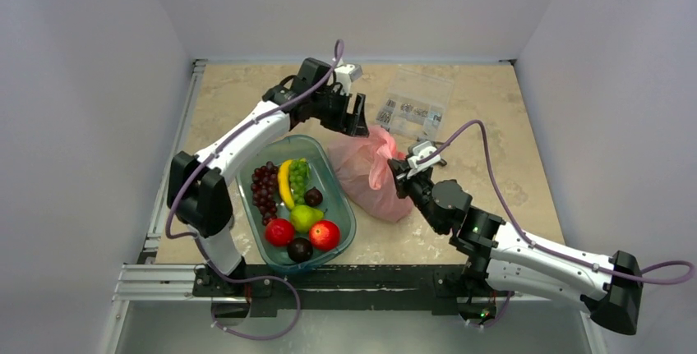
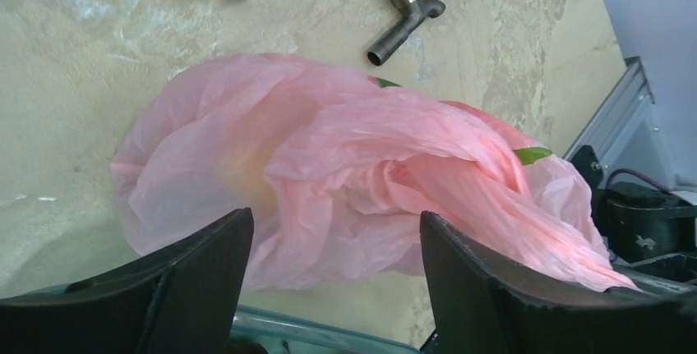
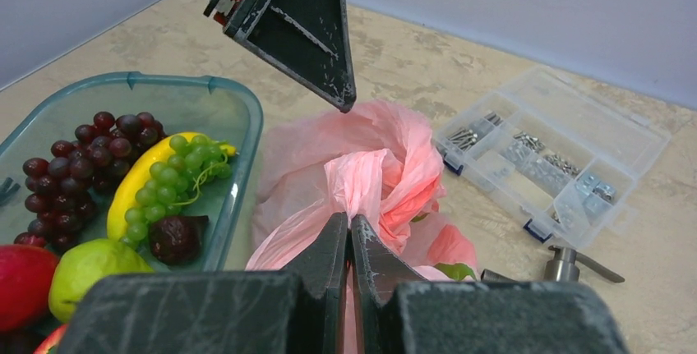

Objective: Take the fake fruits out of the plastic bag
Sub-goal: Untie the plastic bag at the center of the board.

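Note:
The pink plastic bag (image 1: pixel 371 172) lies crumpled on the table right of the tray, its top gathered in a twist. My right gripper (image 3: pixel 349 221) is shut on a bunched fold of the bag (image 3: pixel 362 177) near its top. My left gripper (image 1: pixel 358 120) is open and empty, hovering just above the bag's far end; in its wrist view its fingers (image 2: pixel 205 255) frame the bag (image 2: pixel 345 173). The fake fruits are hidden inside the bag; only green leaf tips (image 2: pixel 533 154) and a faint yellow patch (image 2: pixel 238 175) show through.
A teal tray (image 1: pixel 344 203) left of the bag holds purple and green grapes, a banana, a pear, red apples and plums. A clear parts box (image 1: pixel 415 103) and a metal fitting (image 2: pixel 403 19) lie behind the bag. Walls close three sides.

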Robot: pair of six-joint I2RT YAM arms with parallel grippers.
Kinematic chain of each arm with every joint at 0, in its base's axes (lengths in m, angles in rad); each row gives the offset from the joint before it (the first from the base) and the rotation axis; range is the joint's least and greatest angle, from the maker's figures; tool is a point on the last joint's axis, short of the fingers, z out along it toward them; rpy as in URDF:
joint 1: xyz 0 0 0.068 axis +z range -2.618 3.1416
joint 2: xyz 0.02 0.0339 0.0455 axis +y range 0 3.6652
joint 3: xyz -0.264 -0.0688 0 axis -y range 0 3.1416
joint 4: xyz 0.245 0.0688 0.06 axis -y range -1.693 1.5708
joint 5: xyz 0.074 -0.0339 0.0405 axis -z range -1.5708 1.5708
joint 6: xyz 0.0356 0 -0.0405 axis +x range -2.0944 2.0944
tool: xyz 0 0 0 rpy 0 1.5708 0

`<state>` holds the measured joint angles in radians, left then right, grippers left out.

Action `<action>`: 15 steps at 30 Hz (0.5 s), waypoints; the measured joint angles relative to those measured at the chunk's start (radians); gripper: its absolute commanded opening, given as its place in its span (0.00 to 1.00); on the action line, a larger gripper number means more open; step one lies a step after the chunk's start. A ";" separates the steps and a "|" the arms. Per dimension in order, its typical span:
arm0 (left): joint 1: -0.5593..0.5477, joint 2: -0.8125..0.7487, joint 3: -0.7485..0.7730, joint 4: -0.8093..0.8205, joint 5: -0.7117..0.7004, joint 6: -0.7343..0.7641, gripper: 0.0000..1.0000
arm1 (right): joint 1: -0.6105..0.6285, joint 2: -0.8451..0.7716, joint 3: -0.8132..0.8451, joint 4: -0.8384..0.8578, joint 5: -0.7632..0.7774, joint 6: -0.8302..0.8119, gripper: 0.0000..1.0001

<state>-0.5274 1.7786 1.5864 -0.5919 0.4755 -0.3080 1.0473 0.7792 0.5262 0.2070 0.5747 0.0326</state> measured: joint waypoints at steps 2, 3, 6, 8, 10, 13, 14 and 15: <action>-0.044 -0.043 -0.018 0.016 -0.068 0.040 0.92 | 0.000 0.000 0.000 -0.003 -0.010 0.000 0.00; -0.068 -0.065 -0.037 0.037 -0.101 0.058 0.94 | 0.000 0.000 0.000 -0.004 -0.014 0.001 0.00; -0.122 -0.111 -0.100 0.097 -0.163 0.090 0.95 | 0.000 0.000 0.000 -0.008 -0.022 0.002 0.00; -0.132 -0.111 -0.114 0.107 -0.198 0.095 0.94 | 0.000 0.000 0.000 -0.013 -0.025 0.005 0.00; -0.136 -0.102 -0.113 0.111 -0.249 0.108 0.95 | 0.000 0.000 0.000 -0.022 -0.027 0.008 0.00; -0.148 -0.062 -0.058 0.087 -0.299 0.129 0.99 | 0.000 0.000 0.001 -0.035 -0.038 0.008 0.00; -0.157 -0.039 -0.026 0.084 -0.306 0.135 1.00 | 0.000 0.001 0.002 -0.038 -0.043 0.008 0.00; -0.169 -0.013 0.006 0.080 -0.311 0.138 1.00 | 0.000 0.002 0.004 -0.043 -0.045 0.007 0.00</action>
<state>-0.6968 1.7653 1.5925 -0.5114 0.1650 -0.1699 1.0473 0.7815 0.5304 0.1638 0.5293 0.0395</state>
